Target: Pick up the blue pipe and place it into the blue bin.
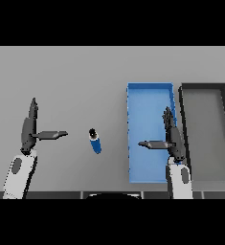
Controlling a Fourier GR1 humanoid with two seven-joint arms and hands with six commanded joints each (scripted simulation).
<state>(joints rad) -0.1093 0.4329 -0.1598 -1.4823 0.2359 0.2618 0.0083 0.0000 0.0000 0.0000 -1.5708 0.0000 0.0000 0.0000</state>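
The blue pipe (95,141) stands upright on the grey worktop (75,76), out in the open between the two hands and untouched. The left hand (28,130) hovers at its 9 o'clock, fingers straight and thumb stuck out toward the pipe, wide open and holding nothing. The right hand (171,138) sits at the pipe's 3 o'clock, also spread with the thumb out, empty, hanging over the right edge of the blue bin (150,89). A dark bin (203,86) stands just beside the blue one at its 3 o'clock. Now the risks: the pipe is upright, so a nudge from one finger before the hand closes could tip it over. A grasp that comes in along its length rather than across it would likely slip off. And with the dark bin right next door, a release carried too far toward 3 o'clock could drop the pipe in the wrong one, or clip the blue bin's near wall on the way over. The pipe's long axis runs straight up, with the dark-capped end on top and the blue body below it.
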